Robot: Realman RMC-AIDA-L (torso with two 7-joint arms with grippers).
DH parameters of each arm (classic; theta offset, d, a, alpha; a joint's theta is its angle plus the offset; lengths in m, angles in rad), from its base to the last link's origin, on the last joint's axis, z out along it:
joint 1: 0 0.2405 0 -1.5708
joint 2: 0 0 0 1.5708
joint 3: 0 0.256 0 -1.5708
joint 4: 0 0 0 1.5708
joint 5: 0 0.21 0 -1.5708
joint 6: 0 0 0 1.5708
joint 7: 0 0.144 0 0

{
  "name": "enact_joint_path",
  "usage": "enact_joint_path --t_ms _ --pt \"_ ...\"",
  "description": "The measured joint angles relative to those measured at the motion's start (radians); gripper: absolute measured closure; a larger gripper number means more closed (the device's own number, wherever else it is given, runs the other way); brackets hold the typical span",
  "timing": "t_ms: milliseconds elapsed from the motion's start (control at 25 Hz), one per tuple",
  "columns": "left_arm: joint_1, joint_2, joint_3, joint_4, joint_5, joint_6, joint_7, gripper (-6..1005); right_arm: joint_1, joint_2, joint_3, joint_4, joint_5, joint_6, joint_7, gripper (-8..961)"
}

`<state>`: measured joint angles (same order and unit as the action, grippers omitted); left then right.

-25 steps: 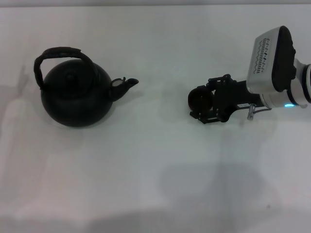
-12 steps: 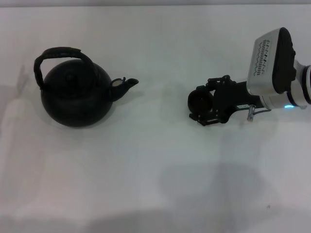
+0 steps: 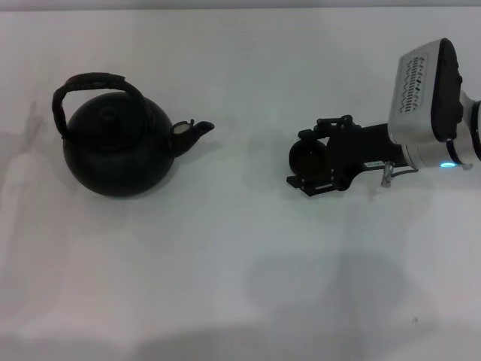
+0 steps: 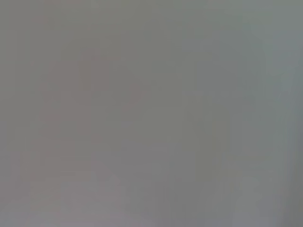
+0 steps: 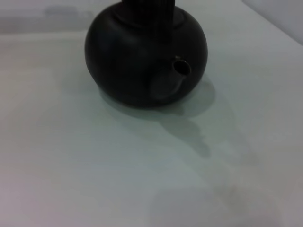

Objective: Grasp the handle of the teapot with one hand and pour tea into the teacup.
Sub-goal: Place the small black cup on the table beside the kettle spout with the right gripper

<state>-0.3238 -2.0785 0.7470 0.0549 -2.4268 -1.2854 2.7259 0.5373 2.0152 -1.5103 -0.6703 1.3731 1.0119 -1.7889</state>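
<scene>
The black teapot (image 3: 116, 150) stands at the left of the white table, its short spout (image 3: 192, 132) pointing right and its arched handle (image 3: 90, 84) rising over the lid. In the right wrist view the teapot (image 5: 142, 52) faces the camera spout first. The small dark teacup (image 3: 305, 157) sits between the fingers of my right gripper (image 3: 300, 154), to the right of the spout with a gap of bare table between them. That gripper is opening around the teacup, and its arm carries a blue light. The left gripper is out of view; the left wrist view shows only plain grey.
The white table (image 3: 240, 263) spreads out around both objects, with open surface in front of them and between spout and cup. The right arm's silver-white wrist housing (image 3: 425, 90) hangs at the right edge.
My right gripper has shifted a little to the left, toward the teapot, with the teacup in it. The teapot has not moved.
</scene>
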Motion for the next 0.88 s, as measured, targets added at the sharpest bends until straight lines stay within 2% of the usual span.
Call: enact_joint_path --t_ms 240,720,880 --pt "0.007 0.000 0.000 -0.001 0.000 -0.007 0.000 127 -0.005 -0.003 0.027 -0.015 0.022 0.039 -0.004 84" --pt "0.052 -0.002 0.001 -0.004 0.074 -0.114 0.000 126 -0.040 -0.003 0.257 -0.064 0.059 0.149 -0.095 85" --pt "0.100 -0.003 0.002 -0.005 0.162 -0.212 0.000 126 -0.053 -0.004 0.334 -0.069 0.075 0.148 -0.138 86"
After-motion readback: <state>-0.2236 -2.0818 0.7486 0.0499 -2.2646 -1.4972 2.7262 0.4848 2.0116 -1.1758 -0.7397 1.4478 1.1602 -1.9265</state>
